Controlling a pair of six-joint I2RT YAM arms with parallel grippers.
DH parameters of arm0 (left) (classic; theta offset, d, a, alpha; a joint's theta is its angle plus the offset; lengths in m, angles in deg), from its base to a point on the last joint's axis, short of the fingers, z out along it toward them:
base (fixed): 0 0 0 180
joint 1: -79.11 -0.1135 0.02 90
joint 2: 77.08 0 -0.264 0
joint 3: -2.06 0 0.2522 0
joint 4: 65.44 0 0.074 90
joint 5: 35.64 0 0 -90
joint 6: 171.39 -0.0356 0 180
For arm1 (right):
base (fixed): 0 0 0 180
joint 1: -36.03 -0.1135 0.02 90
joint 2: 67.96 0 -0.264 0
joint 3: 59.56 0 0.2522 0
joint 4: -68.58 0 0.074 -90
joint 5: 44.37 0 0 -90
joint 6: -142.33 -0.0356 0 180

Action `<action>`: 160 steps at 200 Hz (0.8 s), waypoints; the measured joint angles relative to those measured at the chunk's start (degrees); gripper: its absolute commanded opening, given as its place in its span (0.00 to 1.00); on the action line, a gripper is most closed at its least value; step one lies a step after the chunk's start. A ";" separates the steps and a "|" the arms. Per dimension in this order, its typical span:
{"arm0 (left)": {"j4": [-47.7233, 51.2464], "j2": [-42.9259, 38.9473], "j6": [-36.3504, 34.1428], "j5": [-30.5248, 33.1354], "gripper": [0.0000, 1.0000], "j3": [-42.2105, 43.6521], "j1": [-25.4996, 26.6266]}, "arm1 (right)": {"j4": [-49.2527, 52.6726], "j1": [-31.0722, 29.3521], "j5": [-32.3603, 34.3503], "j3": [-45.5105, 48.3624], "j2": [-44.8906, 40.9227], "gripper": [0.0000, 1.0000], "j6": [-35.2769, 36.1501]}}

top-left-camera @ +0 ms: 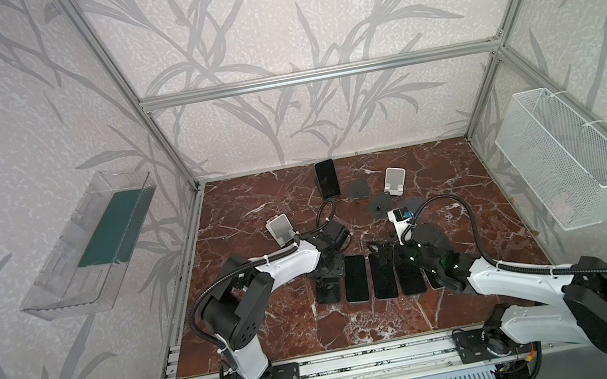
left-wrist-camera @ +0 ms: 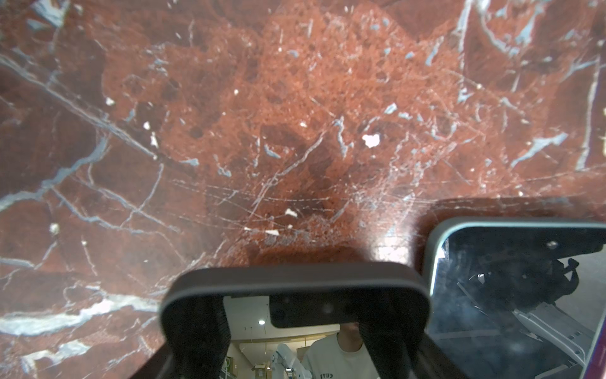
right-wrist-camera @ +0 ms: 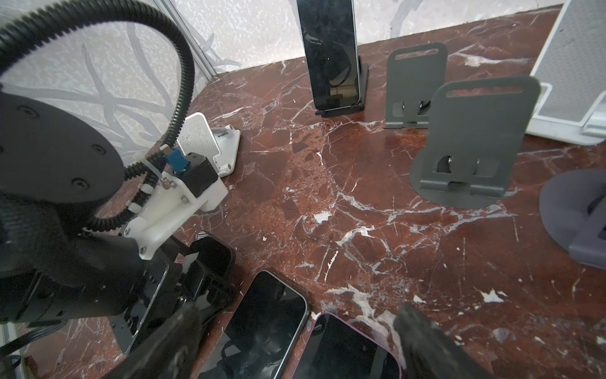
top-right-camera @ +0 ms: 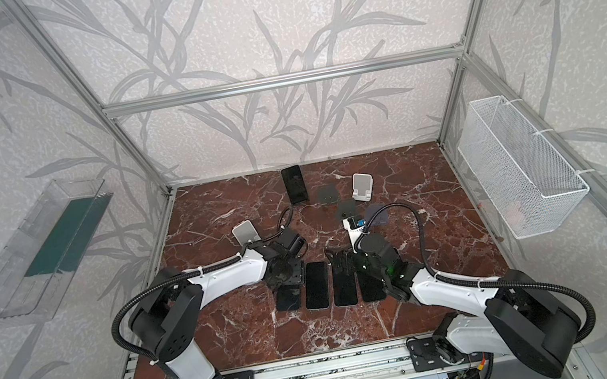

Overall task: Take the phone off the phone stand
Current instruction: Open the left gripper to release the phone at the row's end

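I see the phone (top-left-camera: 326, 178) standing up in the black phone stand (right-wrist-camera: 344, 110). It is at the back of the table (top-left-camera: 276, 330), near the wall. Both grippers are well away from it, nearer the front of the table.

My left gripper (left-wrist-camera: 295, 311) is closed only part way. Its fingers (left-wrist-camera: 196, 328) press on the two long sides of the end phone (top-left-camera: 328, 296). That one is at the left end of a row of phones (top-left-camera: 384, 281) that lie flat with their dark screens up. I cannot tell if the end phone is lifted or lying on the table.

My right gripper (right-wrist-camera: 298, 328) is wide open and holds nothing. It hangs over the right part of the row, above a pink-edged phone (right-wrist-camera: 344, 347).

Two grey stands (right-wrist-camera: 472, 137) and a white stand (top-left-camera: 395, 178) sit to the right of the standing phone.
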 measured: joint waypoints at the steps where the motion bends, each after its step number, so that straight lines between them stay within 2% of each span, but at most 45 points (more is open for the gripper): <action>1: 0.02 0.00 0.02 0.02 0.70 0.00 0.02 | 0.02 0.00 0.00 0.00 0.00 0.93 -0.02; 160: 1.86 0.76 1.79 2.10 0.77 -1.20 1.33 | 2.49 0.00 1.40 -0.87 0.33 0.93 0.87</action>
